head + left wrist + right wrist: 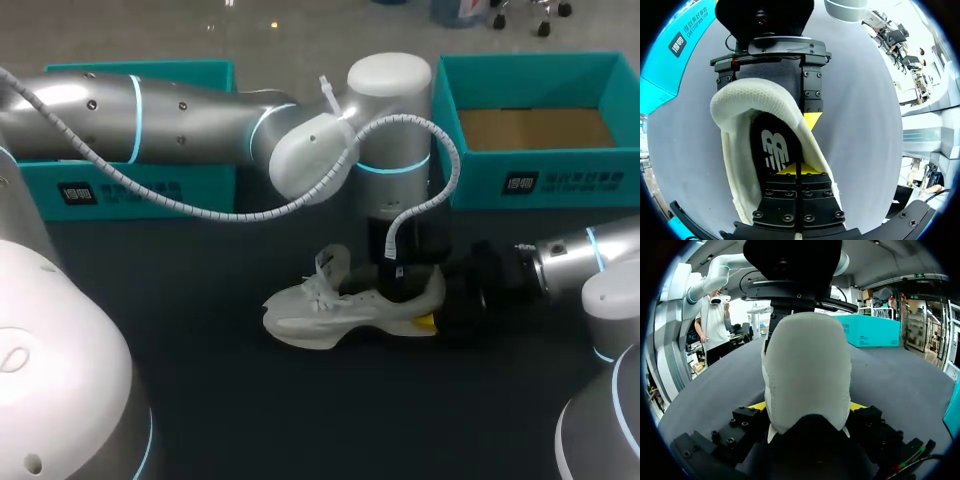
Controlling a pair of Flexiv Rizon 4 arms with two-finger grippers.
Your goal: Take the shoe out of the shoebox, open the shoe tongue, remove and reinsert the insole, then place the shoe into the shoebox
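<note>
Silver arms [150, 110], cyan rings, white joint caps, corrugated white cable [200, 205], black screwed fingers [780, 200], yellow tips.

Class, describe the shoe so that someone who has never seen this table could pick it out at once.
On the dark table, in front of the open teal shoebox and toward the middle, stands the shoe, its heel gripped by the right hand. Unlike the black hand around it, it is white and laced.

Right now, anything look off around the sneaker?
Nothing stands out. The white sneaker stands upright on the table, heel clamped by the right gripper, left gripper inside it over the flat-lying insole. The tongue sticks up, as the task needs.
</note>
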